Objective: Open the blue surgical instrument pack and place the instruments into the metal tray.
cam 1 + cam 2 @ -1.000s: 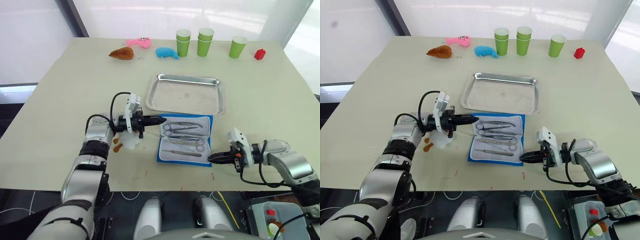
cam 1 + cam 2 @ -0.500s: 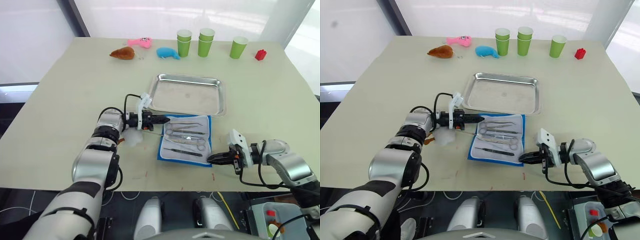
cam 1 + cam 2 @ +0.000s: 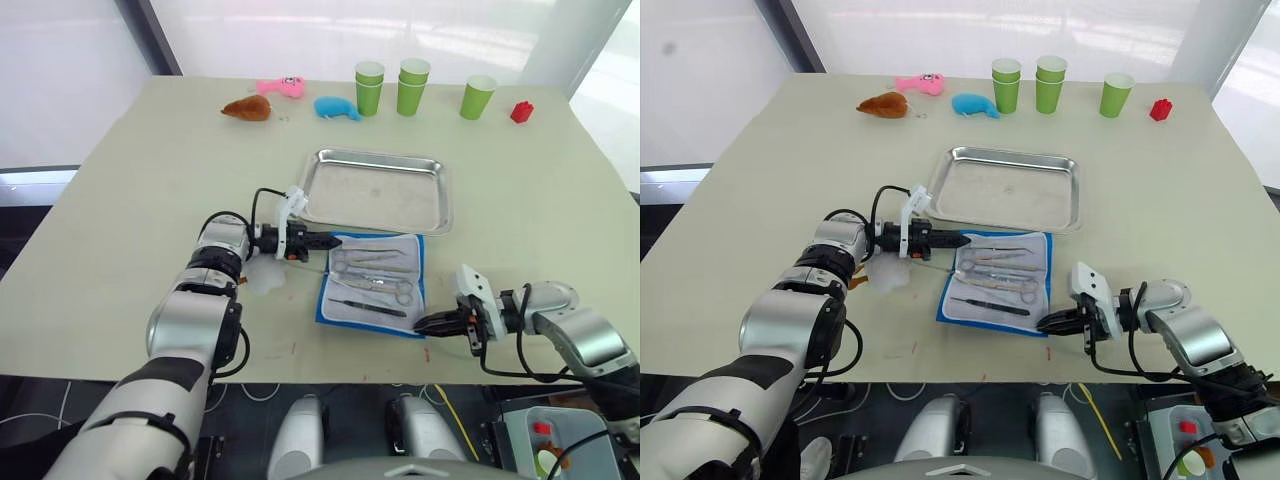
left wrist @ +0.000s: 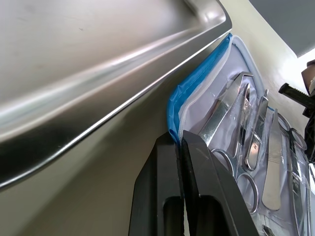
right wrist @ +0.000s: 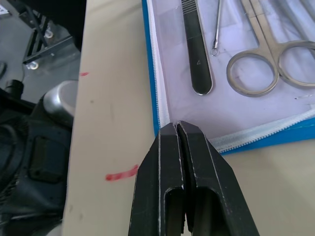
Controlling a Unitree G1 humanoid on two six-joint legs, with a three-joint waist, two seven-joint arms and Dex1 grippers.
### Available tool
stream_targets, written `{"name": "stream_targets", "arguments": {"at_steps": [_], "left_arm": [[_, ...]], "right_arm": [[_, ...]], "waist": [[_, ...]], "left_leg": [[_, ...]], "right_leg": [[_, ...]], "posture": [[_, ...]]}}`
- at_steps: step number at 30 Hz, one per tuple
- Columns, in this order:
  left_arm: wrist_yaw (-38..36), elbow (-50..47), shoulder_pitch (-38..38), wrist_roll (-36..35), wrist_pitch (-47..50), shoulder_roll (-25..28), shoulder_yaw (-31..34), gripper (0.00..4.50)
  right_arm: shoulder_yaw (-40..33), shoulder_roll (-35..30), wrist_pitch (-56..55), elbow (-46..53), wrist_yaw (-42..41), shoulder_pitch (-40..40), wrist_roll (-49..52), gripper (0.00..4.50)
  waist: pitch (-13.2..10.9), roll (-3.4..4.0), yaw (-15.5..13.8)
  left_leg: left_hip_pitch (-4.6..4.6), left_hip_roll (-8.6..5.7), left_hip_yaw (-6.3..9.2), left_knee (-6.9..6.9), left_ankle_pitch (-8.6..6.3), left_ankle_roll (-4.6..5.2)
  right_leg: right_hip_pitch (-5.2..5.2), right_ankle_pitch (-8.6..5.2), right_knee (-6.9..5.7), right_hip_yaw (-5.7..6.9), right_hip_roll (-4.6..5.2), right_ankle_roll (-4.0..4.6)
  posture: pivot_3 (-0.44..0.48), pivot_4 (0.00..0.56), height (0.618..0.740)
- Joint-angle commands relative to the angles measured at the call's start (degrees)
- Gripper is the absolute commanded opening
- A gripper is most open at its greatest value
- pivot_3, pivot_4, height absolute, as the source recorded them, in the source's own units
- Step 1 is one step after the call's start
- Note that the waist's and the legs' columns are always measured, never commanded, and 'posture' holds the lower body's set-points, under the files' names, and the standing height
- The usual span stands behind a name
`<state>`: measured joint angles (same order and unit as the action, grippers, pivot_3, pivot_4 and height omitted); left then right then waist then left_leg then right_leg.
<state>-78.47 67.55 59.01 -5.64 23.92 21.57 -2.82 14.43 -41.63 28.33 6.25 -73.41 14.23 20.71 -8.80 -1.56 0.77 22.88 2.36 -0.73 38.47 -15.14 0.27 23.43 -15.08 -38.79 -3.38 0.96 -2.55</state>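
The left pincer [image 3: 958,240] is pressed closed on the upper left corner of the blue pack [image 3: 1040,300]; in its wrist view the black fingers [image 4: 165,162] pinch the blue edge there. The pack lies open on the worktop [image 3: 780,170], its pale lining facing up, with the silver instruments [image 3: 992,268] resting in a row on it. The pack's far edge is just beside the near rim of the metal tray [image 3: 1071,195], which holds nothing yet.

The right pincer [image 3: 1045,323] is clenched at the lower right corner of the pack, its tips touching the white seam; I cannot tell if it really grips the cloth.

The opening step seems finished or almost finished. I judge that the next move is to release one corner and take a first instrument, probably the scissors, then carry it over the rim into the tray.

The right pincer works close to the near edge of the worktop, so there is little room there. Around the tray there is free room; the green cups [image 3: 1045,82] and the small toys [image 3: 883,103] stand well apart at the far side.
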Motion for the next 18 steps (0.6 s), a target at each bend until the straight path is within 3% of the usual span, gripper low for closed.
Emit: {"name": "stream_targets", "arguments": {"at_steps": [1,18], "left_arm": [[-0.23,1.99,-2.53,2.63,1.74,-1.36,-2.27,0.00],[1.65,2.71,-2.74,0.91,2.17,-0.48,0.71,0.00]], "right_arm": [[0.53,-0.57,0.26,0.34,-0.23,-0.81,-0.40,0.04],[2.01,-0.24,-2.59,-1.43,0.53,-1.27,-3.21,0.04]], "waist": [[0.00,0.00,0.00],[0.25,0.02,0.03]], "left_leg": [[0.00,0.00,0.00,0.00,0.00,0.00],[-0.11,0.00,0.00,0.00,0.00,0.00]], "right_leg": [[0.00,0.00,0.00,0.00,0.00,0.00],[-0.07,0.00,-0.02,0.00,0.00,0.00]], "posture": [[0.000,0.150,0.740],[0.000,0.150,0.740]]}}
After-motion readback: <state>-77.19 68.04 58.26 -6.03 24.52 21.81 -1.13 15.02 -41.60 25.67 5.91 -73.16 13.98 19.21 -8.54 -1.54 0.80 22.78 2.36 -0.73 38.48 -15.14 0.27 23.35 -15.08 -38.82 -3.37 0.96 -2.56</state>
